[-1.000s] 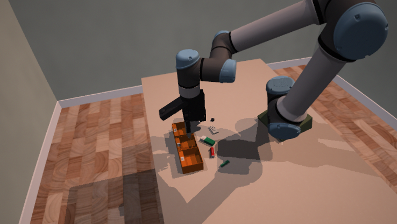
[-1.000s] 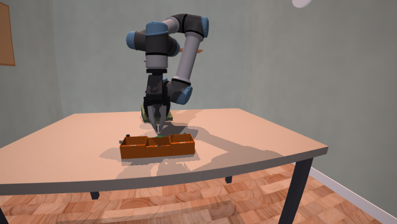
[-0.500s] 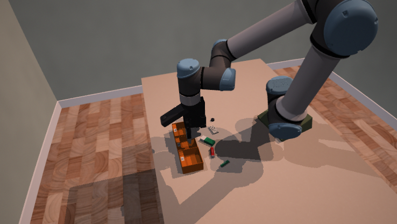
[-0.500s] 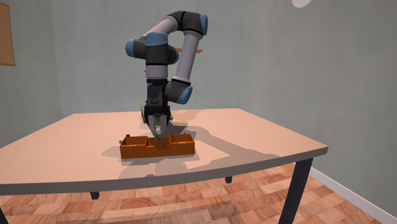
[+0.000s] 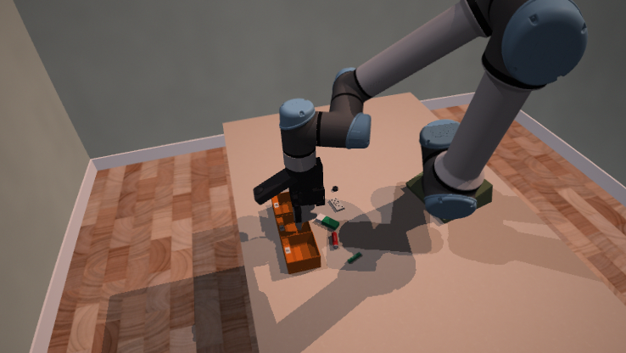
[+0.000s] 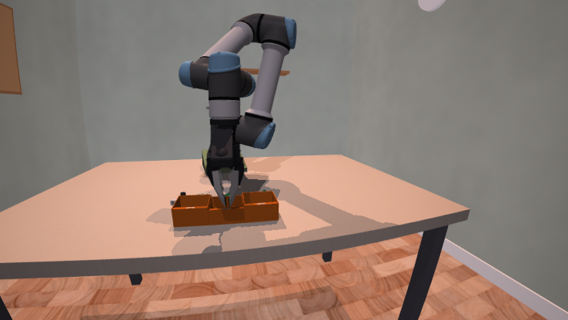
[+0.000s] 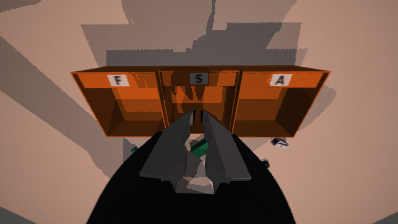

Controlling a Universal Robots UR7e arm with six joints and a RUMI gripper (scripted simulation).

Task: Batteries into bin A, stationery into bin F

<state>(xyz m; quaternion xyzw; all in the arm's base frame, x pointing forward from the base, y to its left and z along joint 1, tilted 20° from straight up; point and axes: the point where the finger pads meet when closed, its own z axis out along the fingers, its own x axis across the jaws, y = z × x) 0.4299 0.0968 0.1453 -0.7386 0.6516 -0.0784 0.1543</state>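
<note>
Broadly, the pale tan desk (image 5: pixel 394 280) carries everything, with the grey, blue-capped arm (image 5: pixel 407 57) bending down from its base. A long orange tray of three open bins (image 6: pixel 225 215) stands upright near the desk's middle; the wrist view shows labels F (image 7: pixel 118 79), S (image 7: pixel 199 78) and A (image 7: pixel 281 79). The black two-jaw tool (image 6: pixel 227 200) points straight down with its tips dipped into the middle bin, marked S; its jaws are pressed nearly together and grip nothing. Just beside the tray lie a green-and-white block (image 5: pixel 327 221), a small red cylinder (image 5: pixel 334 239) and a slim green stick (image 5: pixel 354 257). Farther back rest a grey dotted tile (image 5: pixel 336 204) and a tiny black round piece (image 5: pixel 335 188).
</note>
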